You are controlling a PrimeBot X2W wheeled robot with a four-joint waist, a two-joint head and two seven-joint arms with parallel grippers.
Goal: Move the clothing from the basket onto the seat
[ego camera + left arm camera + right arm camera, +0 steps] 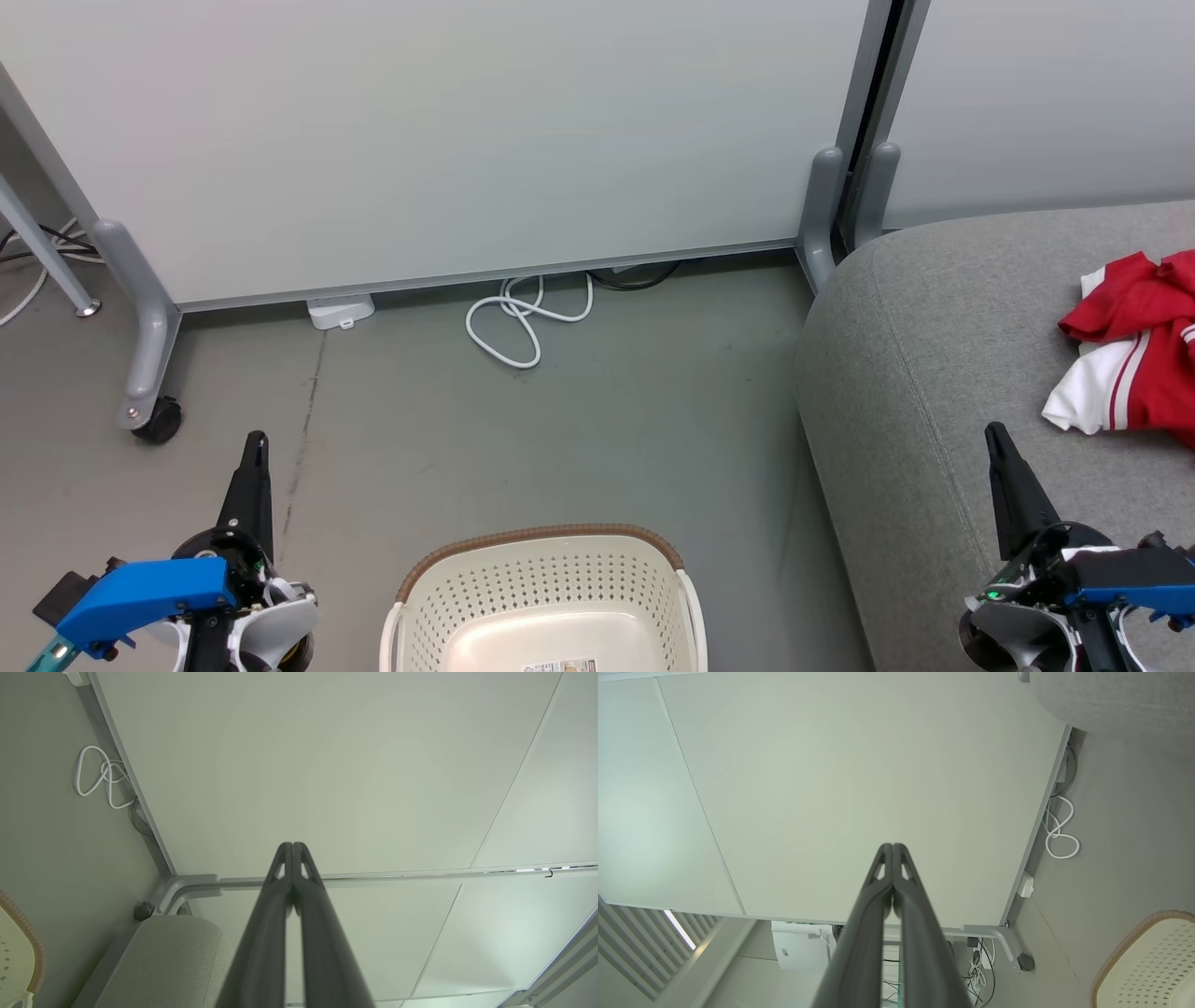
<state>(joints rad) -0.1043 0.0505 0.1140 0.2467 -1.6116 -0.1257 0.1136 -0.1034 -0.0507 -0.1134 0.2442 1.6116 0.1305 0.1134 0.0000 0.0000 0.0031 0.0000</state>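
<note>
The red and white clothing point(1134, 345) lies crumpled on the light-grey seat point(934, 373) at the right edge of the head view. The cream basket point(546, 597) with its brown rim stands on the floor at bottom centre, and the part of its inside in view holds nothing. My left gripper point(256, 439) is shut and hangs over the floor left of the basket. My right gripper point(995, 431) is shut above the seat, left of and below the clothing. Both wrist views show the fingertips pressed together, the left gripper point(292, 844) and the right gripper point(893, 845), with nothing held.
A pale partition wall point(448, 131) on wheeled grey feet point(149, 355) runs behind the floor. A coiled white cable point(523, 322) and a white power strip point(341, 310) lie at its base. A gap between two panels point(868, 121) sits by the seat's corner.
</note>
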